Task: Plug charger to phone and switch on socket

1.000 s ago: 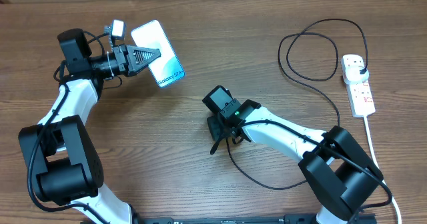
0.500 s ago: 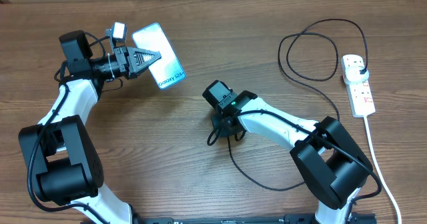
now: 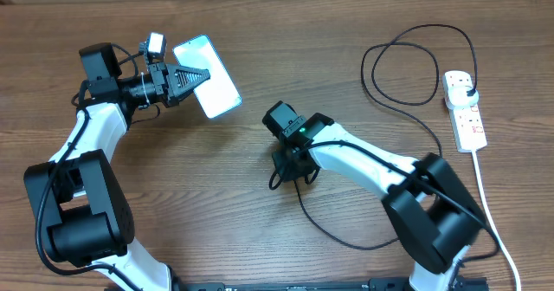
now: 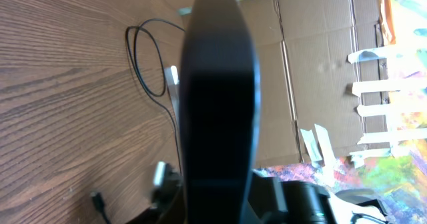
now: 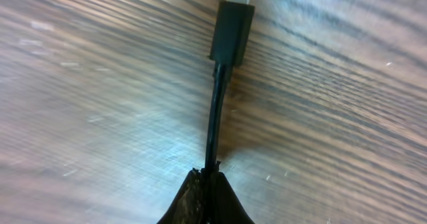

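The phone (image 3: 214, 87) hangs tilted above the table at the upper left, its pale screen facing up, with my left gripper (image 3: 201, 75) shut on its left edge. In the left wrist view the phone (image 4: 220, 104) shows edge-on as a dark slab that hides the jaws. My right gripper (image 3: 292, 164) is down at the table's middle, shut on the charger (image 3: 305, 211). In the right wrist view the thin black charger cable (image 5: 215, 117) runs out of the shut right gripper (image 5: 207, 176) to its small connector (image 5: 231, 31), lying on the wood. The cable loops right to a white plug (image 3: 468, 87) in the white socket (image 3: 465, 111).
The socket's white cord (image 3: 490, 206) trails down the right side toward the front edge. The charger's slack forms a big loop (image 3: 400, 66) at the upper right. Cardboard and taped walls (image 4: 320, 71) stand beyond the table in the left wrist view.
My right gripper has closed on the charger cable just behind the connector and shifted slightly across the table. The left gripper is still holding the phone.
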Action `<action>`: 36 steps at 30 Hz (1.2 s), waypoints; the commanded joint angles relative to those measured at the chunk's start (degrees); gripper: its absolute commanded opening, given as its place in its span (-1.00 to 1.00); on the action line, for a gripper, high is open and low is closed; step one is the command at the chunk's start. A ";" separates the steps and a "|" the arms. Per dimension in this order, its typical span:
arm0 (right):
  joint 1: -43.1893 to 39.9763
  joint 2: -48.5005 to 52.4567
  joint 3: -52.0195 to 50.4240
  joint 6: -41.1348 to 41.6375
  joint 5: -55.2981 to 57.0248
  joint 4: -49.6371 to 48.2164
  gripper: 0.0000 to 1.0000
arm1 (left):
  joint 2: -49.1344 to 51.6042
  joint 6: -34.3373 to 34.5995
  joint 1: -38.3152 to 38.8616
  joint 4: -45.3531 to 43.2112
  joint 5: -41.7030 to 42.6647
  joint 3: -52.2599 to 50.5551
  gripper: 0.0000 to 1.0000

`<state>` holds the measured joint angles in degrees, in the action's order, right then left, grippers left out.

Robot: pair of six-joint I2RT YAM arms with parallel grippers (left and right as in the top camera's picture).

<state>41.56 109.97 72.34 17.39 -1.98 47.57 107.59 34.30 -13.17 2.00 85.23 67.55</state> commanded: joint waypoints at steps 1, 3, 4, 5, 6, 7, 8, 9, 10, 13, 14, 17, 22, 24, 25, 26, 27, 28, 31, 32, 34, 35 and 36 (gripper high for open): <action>-0.07 -9.88 2.38 -1.42 -4.39 0.72 -0.92 | -0.02 -0.94 0.00 -0.11 1.90 1.03 -0.92; -0.04 -14.19 2.36 -1.40 -6.45 2.54 -0.92 | -0.02 -1.29 0.24 -0.13 3.13 1.03 -0.92; -0.04 -16.35 2.36 -1.38 -7.30 3.58 -0.92 | -0.02 -1.68 0.46 -0.11 3.78 1.03 -0.92; 0.04 -18.12 2.36 -1.38 -7.89 4.42 -0.92 | -0.02 -2.19 0.83 -0.13 4.63 1.03 -0.92; 0.31 -19.98 2.36 -1.38 -8.39 5.25 -0.92 | -0.02 -2.21 1.29 -0.11 4.79 1.03 -0.92; 0.87 -21.97 2.36 -1.38 -8.48 6.12 -0.92 | -0.02 -2.21 1.97 -0.13 4.76 1.03 -0.92; 1.46 -23.08 2.36 -1.40 -8.39 6.67 -0.92 | -0.02 -2.21 2.82 -0.13 4.55 1.03 -0.92; 2.43 -24.30 2.36 -1.40 -8.39 7.15 -0.92 | -0.02 -2.21 3.65 -0.20 4.35 1.03 -0.92; 3.74 -25.29 2.29 -1.36 -8.39 7.52 -0.92 | -0.02 -2.19 4.61 -0.55 4.33 1.03 -0.92; 7.85 -26.01 2.29 -0.83 -7.37 8.09 -0.92 | -0.02 -2.16 7.93 -1.90 4.22 1.03 -0.92; 9.07 -25.94 2.29 0.15 -5.97 8.13 -0.92 | -0.02 -2.16 9.22 -2.40 4.22 1.03 -0.92; 9.92 -25.97 2.29 1.05 -4.26 7.82 -0.92 | -0.02 -2.16 11.37 -2.73 4.26 1.03 -0.92; 9.70 -25.97 2.29 1.03 -3.32 7.13 -0.92 | -0.02 -2.16 12.61 -2.69 4.87 1.03 -0.92; 9.68 -25.97 2.29 1.05 -2.97 6.82 -0.92 | -0.02 -2.16 12.61 -2.69 5.05 1.03 -0.92; 9.70 -25.94 2.29 1.11 -2.99 6.82 -0.92 | -0.02 -2.14 12.55 -2.69 5.33 1.03 -0.92; 9.68 -25.92 2.29 2.05 -2.97 6.99 -0.92 | -0.02 -1.97 12.44 -2.67 5.33 1.03 -0.92; 9.68 -25.90 2.29 3.23 -2.99 7.13 -0.92 | -0.02 -1.42 12.41 -2.69 5.33 1.03 -0.92; 9.68 -25.83 2.29 4.68 -3.02 7.34 -0.92 | -0.02 -0.81 12.41 -2.69 5.33 1.03 -0.92; 9.60 -25.73 2.29 6.47 -2.97 7.80 -0.92 | -0.02 -0.39 12.39 -2.69 5.33 1.03 -0.91; 9.40 -25.68 2.29 6.73 -3.08 7.80 -0.92 | -0.02 -0.39 12.41 -2.69 5.33 1.03 -0.91; 8.81 -25.68 2.29 6.84 -3.06 7.87 -0.92 | -0.02 -0.37 12.44 -2.69 5.33 1.03 -0.92; 8.24 -25.68 2.29 6.84 -3.21 8.02 -0.92 | -0.02 0.70 12.44 -2.69 5.33 1.03 -0.92; 7.96 -25.68 2.29 6.84 -3.23 8.11 -0.92 | -0.02 1.05 12.44 -2.69 5.33 1.03 -0.92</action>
<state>50.92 84.18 73.82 22.74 -5.56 55.59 107.59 34.17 -0.49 -0.43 87.90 67.55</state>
